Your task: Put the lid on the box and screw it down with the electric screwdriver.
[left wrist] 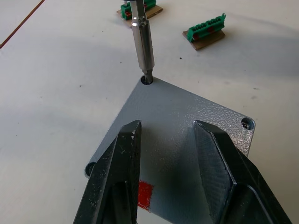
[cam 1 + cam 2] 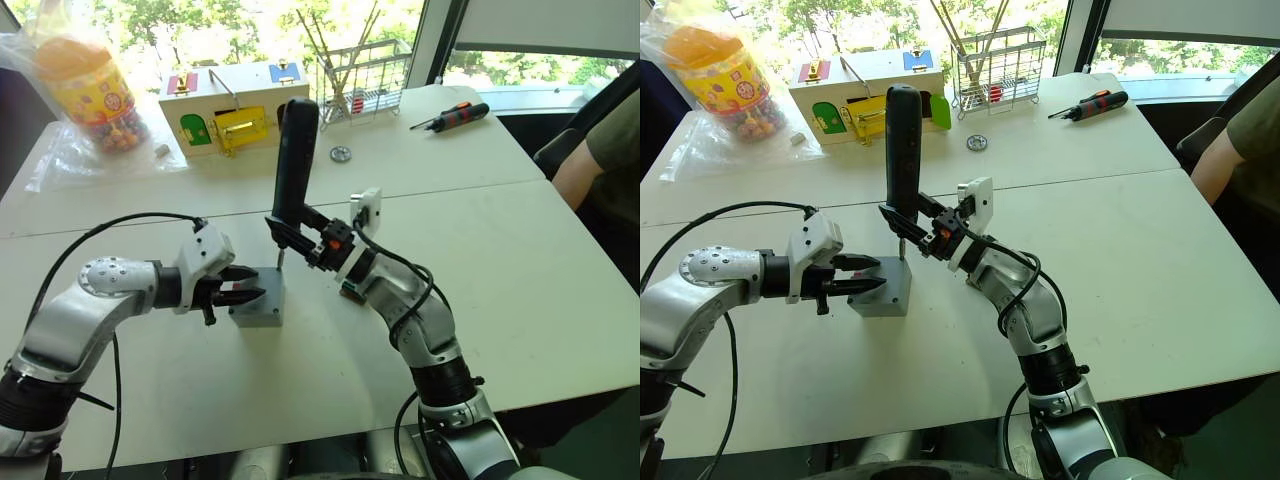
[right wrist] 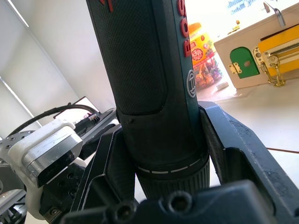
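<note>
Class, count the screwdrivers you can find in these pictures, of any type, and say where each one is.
2. The electric screwdriver stands upright in the right gripper, its bit in a corner hole of the lid. The orange-and-black hand screwdriver lies at the table's far right. Others may be hidden.

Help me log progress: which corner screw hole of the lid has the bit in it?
The far corner hole of the lid, opposite the left tool, holds the electric screwdriver bit. The other visible corner holes are without the bit.

Light: bright daylight from windows at 12 o'clock | Glare: white table (image 2: 520, 260) washed out | Shadows: soft | Blur: close black cylindrical screwdriver body (image 3: 149, 84) soft
</note>
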You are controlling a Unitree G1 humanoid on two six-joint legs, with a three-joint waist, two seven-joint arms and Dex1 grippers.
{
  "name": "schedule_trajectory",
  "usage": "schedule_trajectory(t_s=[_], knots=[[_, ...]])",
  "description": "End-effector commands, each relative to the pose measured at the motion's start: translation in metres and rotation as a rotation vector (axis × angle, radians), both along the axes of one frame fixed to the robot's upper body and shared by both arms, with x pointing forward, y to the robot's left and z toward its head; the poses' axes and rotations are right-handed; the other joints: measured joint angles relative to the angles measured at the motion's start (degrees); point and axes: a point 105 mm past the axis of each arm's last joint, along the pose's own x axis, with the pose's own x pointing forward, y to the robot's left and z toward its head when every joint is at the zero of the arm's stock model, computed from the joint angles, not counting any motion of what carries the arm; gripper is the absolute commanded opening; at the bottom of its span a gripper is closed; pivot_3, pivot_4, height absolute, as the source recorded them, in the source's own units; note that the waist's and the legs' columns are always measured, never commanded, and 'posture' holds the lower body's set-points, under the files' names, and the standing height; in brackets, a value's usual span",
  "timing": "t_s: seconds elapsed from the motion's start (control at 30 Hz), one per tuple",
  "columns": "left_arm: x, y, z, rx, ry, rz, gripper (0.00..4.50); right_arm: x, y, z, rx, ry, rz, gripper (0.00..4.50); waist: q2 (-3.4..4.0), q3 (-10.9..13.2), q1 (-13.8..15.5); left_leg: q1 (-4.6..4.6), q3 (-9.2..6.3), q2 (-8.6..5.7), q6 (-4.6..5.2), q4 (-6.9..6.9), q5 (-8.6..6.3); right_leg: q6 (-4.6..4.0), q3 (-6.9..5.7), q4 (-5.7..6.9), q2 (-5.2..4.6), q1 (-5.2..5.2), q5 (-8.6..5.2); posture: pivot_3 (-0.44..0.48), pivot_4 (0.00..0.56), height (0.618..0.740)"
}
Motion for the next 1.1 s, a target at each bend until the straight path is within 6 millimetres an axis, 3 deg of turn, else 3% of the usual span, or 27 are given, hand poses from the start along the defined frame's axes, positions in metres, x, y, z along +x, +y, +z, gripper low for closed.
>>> schedule_trajectory(t_s=[0.03, 0.23, 0.33, 0.7, 0.97, 1.1], knots=[[-0.001, -0.001, -0.005, 0.011, 0.017, -0.004, 1.75, -0.006, 0.005, 0.007, -0.019, -0.075, 0.023, 1.77, 0.0, 0.0, 0.0, 0.01, 0.0, 0.0, 0.0, 0.0, 0.0, 0.0, 0.0, 0.0, 0.0, 0.01, 0.0, 0.0, 0.15, 0.74], [-0.002, 0.001, -0.009, 0.014, 0.028, -0.002, 1.75, -0.016, 0.024, -0.006, -0.086, -0.097, 0.081, 1.77, 0.02, 0.0, 0.0, 0.4, 0.0, 0.01, 0.02, -0.13, -0.02, 0.0, 0.0, -0.12, 0.02, 0.38, -0.01, 0.0, 0.15, 0.74], [-0.003, 0.003, -0.013, 0.015, 0.036, 0.004, 1.75, -0.011, 0.029, -0.021, -0.118, -0.027, 0.065, 1.77, 0.03, -0.1, 0.0, 0.45, 0.0, 0.03, 0.02, -0.13, -0.03, -0.01, 0.01, -0.12, 0.04, 0.44, -0.01, 0.0, 0.15, 0.74], [-0.005, 0.002, -0.019, 0.009, 0.043, 0.009, 1.75, 0.01, 0.02, -0.045, -0.184, 0.052, -0.026, 1.77, 0.19, -0.5, 0.0, 1.43, 0.1, 0.08, 0.05, -0.75, -0.06, -0.02, 0.22, -0.36, 0.09, 0.92, -0.02, 0.0, 0.15, 0.74], [-0.004, 0.002, -0.022, 0.009, 0.045, 0.009, 1.75, 0.021, 0.013, -0.037, -0.132, 0.062, -0.076, 1.77, 0.15, -0.9, 0.2, 1.47, 0.08, 0.09, 0.02, -0.83, -0.04, -0.03, 0.26, -0.37, 0.12, 0.94, -0.02, 0.0, 0.15, 0.74], [-0.004, 0.004, -0.024, 0.014, 0.051, 0.01, 1.75, 0.007, 0.019, -0.034, -0.121, 0.017, -0.018, 1.77, 0.16, -0.9, 0.2, 1.48, 0.07, 0.09, 0.03, -0.83, -0.04, -0.03, 0.26, -0.37, 0.12, 0.94, -0.02, 0.0, 0.15, 0.74]])
